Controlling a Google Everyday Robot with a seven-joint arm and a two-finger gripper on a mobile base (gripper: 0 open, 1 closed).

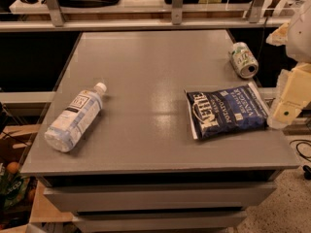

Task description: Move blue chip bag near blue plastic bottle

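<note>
Backdrop: shelving rails (pixel 172 4) run along the far side, with dark gaps under them.
Table (pixel 146 57): grey top, and everything I have to work with lies flat on it.
Blue chip bag (pixel 227 111): it lies on the right half near the right edge, well apart from the bottle. Its long axis runs left to right, rising slightly to the right, with the Kettle end toward the bottle. Lying flat, it looks easiest to take from the right edge.
Blue plastic bottle (pixel 74 116): it lies on its side at the left, set diagonally, with the cap pointing far-right and the base at the near-left corner.
Gripper (pixel 285 111): it hangs just beside the bag's right edge, at the table's side. It is open, and I judge it is not holding anything.
Can (pixel 243 59): it lies tipped over in the far right area, clear of the bag's path.
</note>
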